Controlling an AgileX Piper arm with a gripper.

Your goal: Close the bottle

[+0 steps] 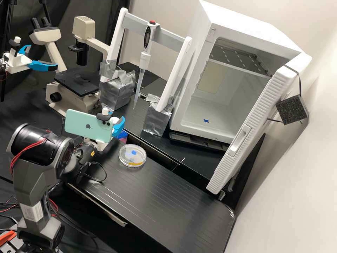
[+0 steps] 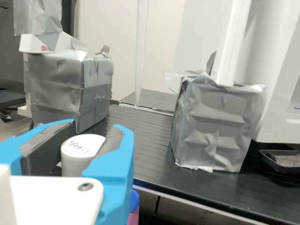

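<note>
Looks like the end effector point(image 2: 93, 134) has the white cap point(image 2: 78, 157) pinched upright. Blue-and-pink thing point(image 1: 122, 135), maybe the bottle, sits just to its lower right in the high view.

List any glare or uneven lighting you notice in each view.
High view: pale streaks of light along the grooved black bench board, bright glints on the clear round plastic dish; wrist view: patchy sheen on the creased grey tape-wrapped blocks, deep shadow below the board's edge, soft light on the white cylinder between the gripper's blue fingers.
</note>
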